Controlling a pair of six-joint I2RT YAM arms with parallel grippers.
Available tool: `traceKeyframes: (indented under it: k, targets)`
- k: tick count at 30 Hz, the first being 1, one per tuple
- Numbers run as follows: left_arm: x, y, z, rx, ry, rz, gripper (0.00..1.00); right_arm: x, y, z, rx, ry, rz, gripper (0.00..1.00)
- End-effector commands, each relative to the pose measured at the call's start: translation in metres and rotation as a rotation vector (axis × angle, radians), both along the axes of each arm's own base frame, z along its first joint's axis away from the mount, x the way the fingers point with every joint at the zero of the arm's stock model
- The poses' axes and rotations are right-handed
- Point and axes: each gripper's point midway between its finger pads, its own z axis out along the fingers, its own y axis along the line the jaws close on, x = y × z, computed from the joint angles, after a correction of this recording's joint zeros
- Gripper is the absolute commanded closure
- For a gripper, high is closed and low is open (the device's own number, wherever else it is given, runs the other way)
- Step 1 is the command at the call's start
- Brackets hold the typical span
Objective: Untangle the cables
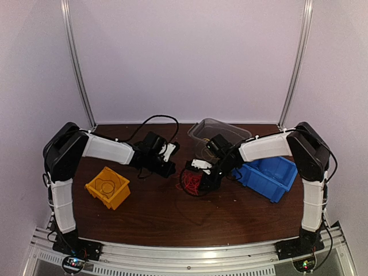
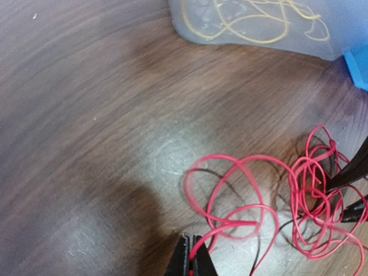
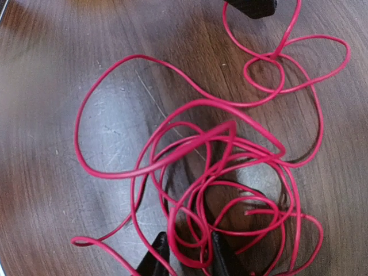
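Left end effector [image 2: 191, 248] pinches red cables [image 2: 295, 190] — right end effector [image 3: 188, 254] straddles them

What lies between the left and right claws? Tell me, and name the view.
Loops of thin red wire on the brown wooden table span from the left claw to the right claw; the left wrist view shows it.

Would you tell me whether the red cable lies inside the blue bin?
No, the red cable lies on the wooden table, beside the blue bin.
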Motion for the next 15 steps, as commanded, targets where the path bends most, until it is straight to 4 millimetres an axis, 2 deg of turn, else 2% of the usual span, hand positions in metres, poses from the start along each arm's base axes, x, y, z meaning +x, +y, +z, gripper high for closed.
traceKeyframes:
  k: [1,4,10,15]
  targets:
    - [0.015,-0.002,0.031,-0.044,-0.099,0.016,1.0,0.001,-0.002,-0.013,-0.042,0.001,-0.01,0.81]
    - [0.022,0.009,0.078,-0.048,-0.185,0.068,1.0,0.001,-0.005,-0.022,-0.06,0.007,-0.019,1.0]
    - [0.029,0.047,0.196,-0.063,-0.402,0.201,1.0,-0.003,-0.01,-0.034,-0.083,0.029,-0.016,1.0]
    - [0.025,0.088,0.301,-0.084,-0.597,0.31,1.0,-0.005,-0.016,-0.045,-0.115,0.047,-0.021,1.0]
